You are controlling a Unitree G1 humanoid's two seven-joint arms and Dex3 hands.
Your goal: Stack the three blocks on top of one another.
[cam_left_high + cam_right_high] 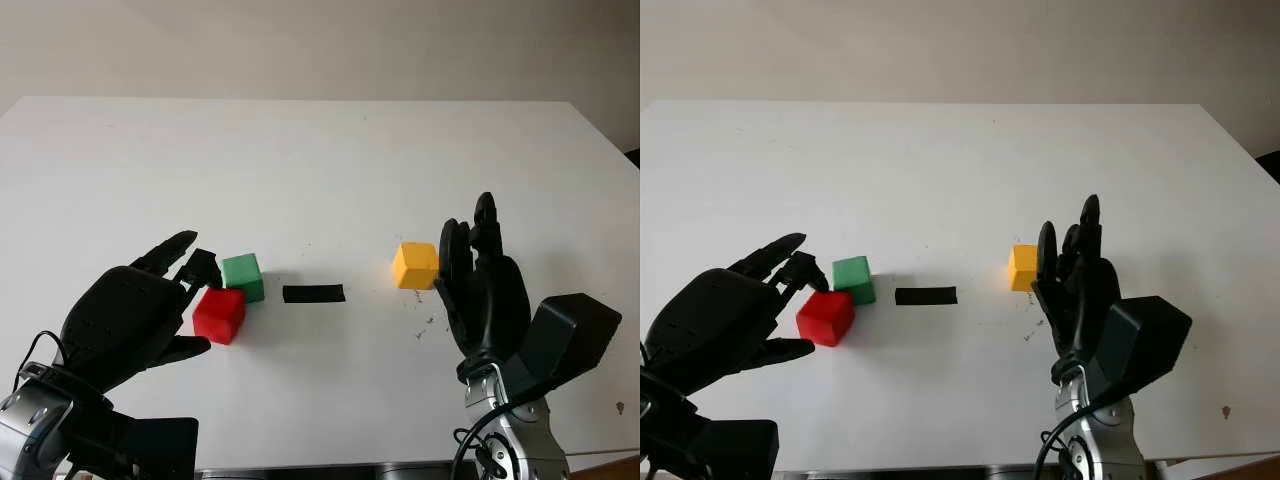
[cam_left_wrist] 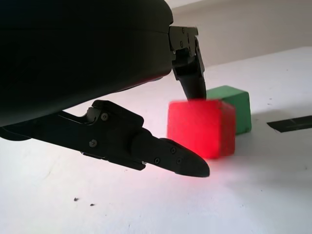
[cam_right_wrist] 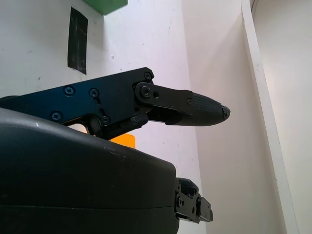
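Beside green block (image 1: 243, 276) | red block (image 1: 219, 315) sits skewed, flat | left hand (image 1: 130, 320) open around it | right hand (image 1: 487, 290) open

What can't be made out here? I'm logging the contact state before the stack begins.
- Left hand on the red block: the left wrist view shows fingers on either side, but whether they touch or grip it is unclear.
- Red block against the green block: touching or just apart cannot be told; red overlaps green.
- Orange block: its right side is hidden by the open right hand in the right eye view.
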